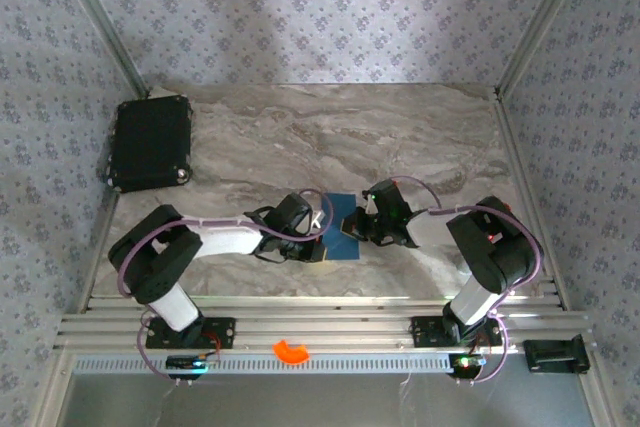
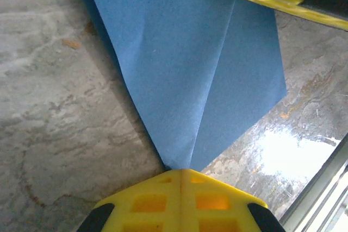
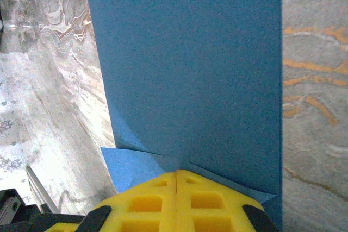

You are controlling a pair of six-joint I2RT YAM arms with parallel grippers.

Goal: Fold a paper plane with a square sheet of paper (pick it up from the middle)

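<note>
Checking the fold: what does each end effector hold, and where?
Both are shut on the square sheet of paper: left end effector pinches its pointed tip, right end effector an edge.

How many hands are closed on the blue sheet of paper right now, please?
2: the left hand pinches a pointed corner of the sheet; the right hand pinches the opposite edge.

Sheet partly covered and cropped

In the top view, the square sheet of paper [image 1: 343, 219] is overlapped on both sides by the left gripper [image 1: 316, 237] and the right gripper [image 1: 356, 225]. In each wrist view its far end is cropped, and its near end is covered by yellow fingers [image 2: 163, 188].
</note>
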